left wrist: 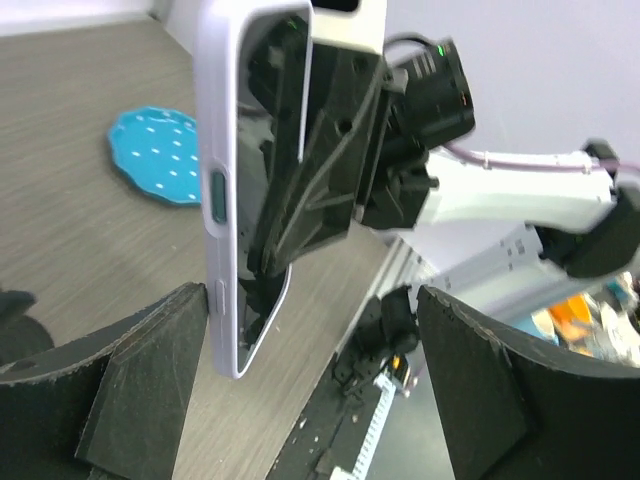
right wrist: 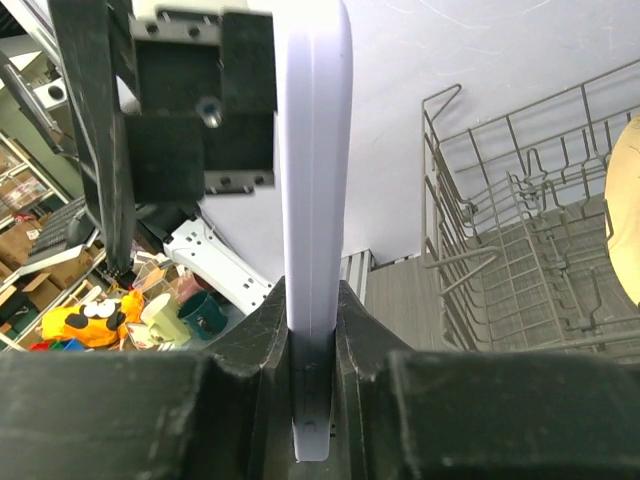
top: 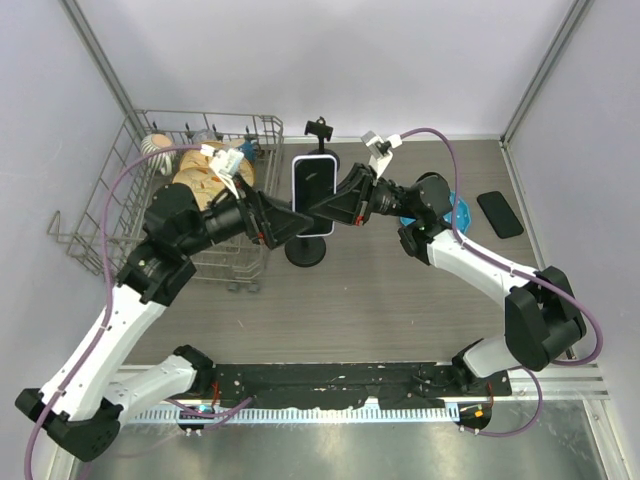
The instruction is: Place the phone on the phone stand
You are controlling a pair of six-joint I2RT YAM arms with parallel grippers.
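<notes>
Wood table, phone upright above phone stand, right gripper clamping its right edge, left gripper spread wide around its left

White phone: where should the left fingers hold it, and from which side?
Pinch its flat faces near the left long edge, coming from the left: the phone stands upright and the right fingers clamp the opposite edge.
</notes>
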